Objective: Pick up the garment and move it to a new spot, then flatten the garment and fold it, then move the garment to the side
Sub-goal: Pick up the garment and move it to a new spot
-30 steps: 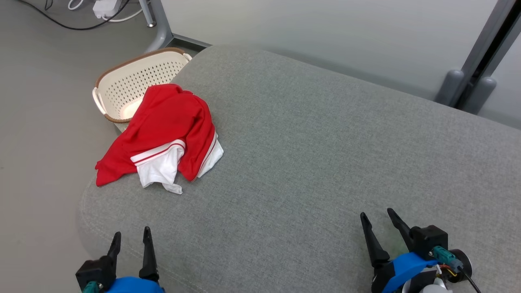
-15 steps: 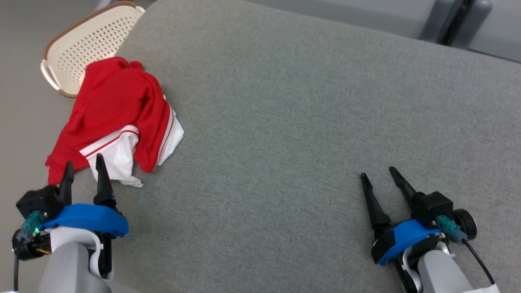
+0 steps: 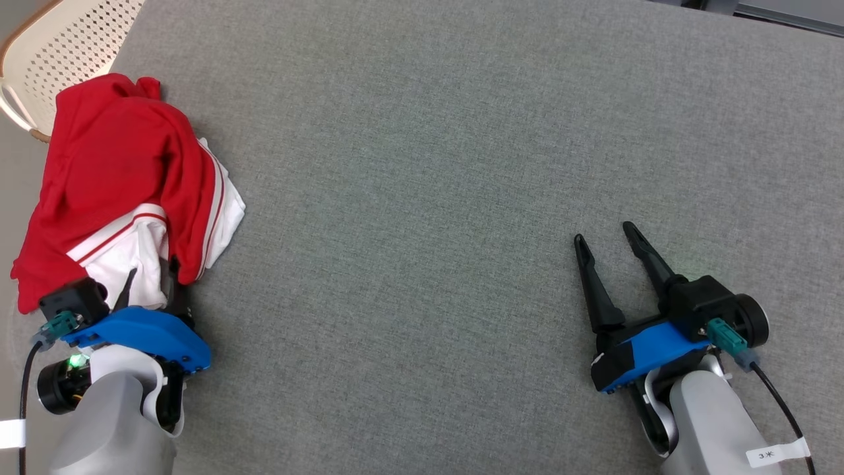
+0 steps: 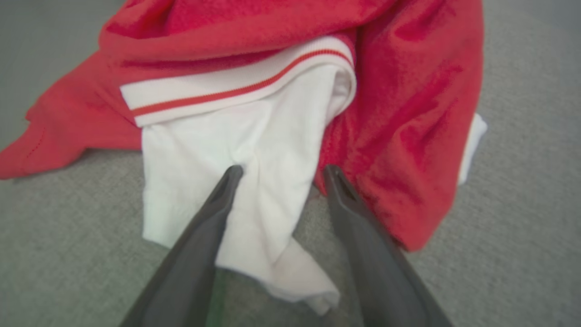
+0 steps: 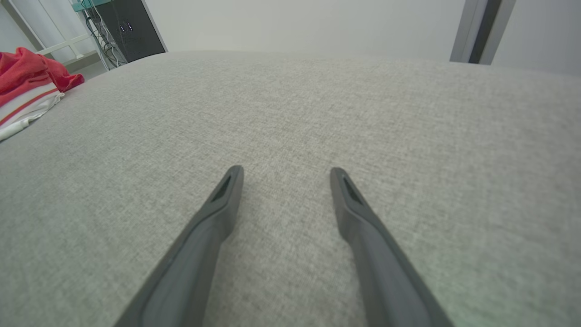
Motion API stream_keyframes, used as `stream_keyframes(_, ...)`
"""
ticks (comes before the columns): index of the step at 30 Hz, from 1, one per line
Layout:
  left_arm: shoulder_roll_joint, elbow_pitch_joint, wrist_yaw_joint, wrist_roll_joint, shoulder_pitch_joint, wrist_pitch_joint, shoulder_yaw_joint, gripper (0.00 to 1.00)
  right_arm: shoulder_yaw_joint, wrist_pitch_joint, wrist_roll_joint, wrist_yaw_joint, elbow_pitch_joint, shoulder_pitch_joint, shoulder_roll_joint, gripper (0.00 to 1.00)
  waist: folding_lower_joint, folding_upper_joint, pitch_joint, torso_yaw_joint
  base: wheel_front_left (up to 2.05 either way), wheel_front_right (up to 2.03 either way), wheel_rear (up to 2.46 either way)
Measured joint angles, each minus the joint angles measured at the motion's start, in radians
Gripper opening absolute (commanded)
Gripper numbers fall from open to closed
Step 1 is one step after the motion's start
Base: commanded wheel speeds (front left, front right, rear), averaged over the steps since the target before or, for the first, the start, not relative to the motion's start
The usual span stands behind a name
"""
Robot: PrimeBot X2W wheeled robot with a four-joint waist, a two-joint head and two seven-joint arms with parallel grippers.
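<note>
The left hand (image 3: 153,270) stands spread wide with nothing gripped. In the left wrist view (image 4: 282,170) its two dark fingers straddle the lowest white flap of the garment (image 3: 119,158), one finger over the white cloth and the other at the edge of a red fold. I can't tell whether either one actually touches the fabric. The garment is a rumpled heap of red cloth with white panels and a white band carrying a thin red stripe (image 4: 236,91), and I can read no brand or print on it. Its white, striped end points back at the left hand, and the red bulk (image 4: 408,113) piles up ahead of the fingertips. The long axis runs straight away from that hand along the left edge of the grey cushion (image 3: 428,165). Beyond the far red end, off the cushion, sits a cream perforated basket (image 3: 66,39) with a brown rim. Well apart on the other side, the right hand (image 3: 604,233) is also wide open and empty, over bare grey fabric (image 5: 287,170). From its wrist the garment (image 5: 22,86) shows only as a red and white corner far off to one side. A small white tag (image 3: 778,454) on the right forearm bears a "3" and a mark I can't make out.
</note>
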Motion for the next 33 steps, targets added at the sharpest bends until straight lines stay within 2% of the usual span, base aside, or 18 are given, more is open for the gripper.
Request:
stream_keyframes(1, 0.003, 0.007, 0.0, -0.012, -0.003, -0.001, -0.013, 0.0, -0.001, 0.0, 0.0, 0.0, 0.0, 0.0, 0.0, 1.0, 0.0, 0.0, -0.001, -0.001, 0.0, 0.0, 0.0)
stream_keyframes(6, 0.012, 0.024, 0.0, -0.05, -0.012, -0.022, -0.078, 0.0, -0.014, 0.002, 0.003, 0.0, 0.012, 0.003, -0.003, 1.0, 0.0004, 0.0, -0.025, 0.008, 0.0, 0.0, 0.0)
stream_keyframes(10, 0.048, -0.021, 0.0, -0.058, -0.015, -0.04, -0.11, 0.0, -0.02, 0.005, 0.022, -0.001, 0.03, 0.015, -0.014, 1.0, 0.0005, 0.0, -0.062, 0.023, 0.0, 0.0, 0.0)
stream_keyframes(15, 0.094, -0.24, 0.0, 0.004, -0.023, -0.043, -0.087, 0.0, -0.009, 0.009, 0.058, -0.002, 0.053, 0.055, -0.02, 1.0, 0.0005, 0.0, -0.127, 0.038, 0.0, 0.0, 0.0)
stream_keyframes(20, 0.11, -0.43, 0.0, 0.08, -0.014, -0.043, -0.071, 0.0, 0.007, 0.01, 0.103, -0.002, 0.067, 0.098, -0.02, 1.0, 0.0003, 0.0, -0.194, 0.028, 0.0, 0.0, 0.0)
stream_keyframes(28, 0.114, -0.65, 0.0, 0.121, 0.008, -0.043, -0.125, 0.0, 0.027, 0.01, 0.149, -0.002, 0.068, 0.152, -0.021, 1.0, 0.0001, 0.0, -0.265, -0.066, 0.0, 0.0, 0.0)
stream_keyframes(33, 0.072, -0.712, 0.0, 0.105, 0.017, -0.044, -0.208, 0.0, 0.037, 0.01, 0.156, -0.002, 0.06, 0.166, -0.021, 1.0, 0.0001, 0.0, -0.28, -0.165, 0.0, 0.0, 0.0)
